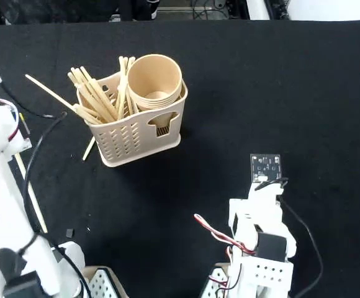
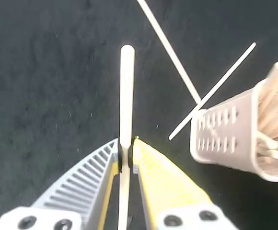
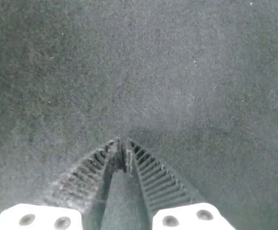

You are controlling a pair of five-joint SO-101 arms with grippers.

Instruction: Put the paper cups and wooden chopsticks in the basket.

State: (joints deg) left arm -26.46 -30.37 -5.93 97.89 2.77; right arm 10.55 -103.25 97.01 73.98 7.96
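Black table (image 1: 261, 93), upper left: paper cups (image 1: 157, 77), most chopsticks (image 1: 96, 96) inside basket (image 1: 136, 133); one chopstick (image 2: 126, 96) clamped between left fingers (image 2: 153, 167), right fingers (image 3: 151, 172) together, empty.

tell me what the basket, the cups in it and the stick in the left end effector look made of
The basket: likely moulded plastic, matte cream, judging by its even slotted walls. The paper cups: tan paper, matte, with rolled rims, nested. The chopstick clamped in the left end effector: pale, probably bare wood; no grain shows.

Overhead, wrists close downward, basket (image 1: 130, 133) seemingly shared
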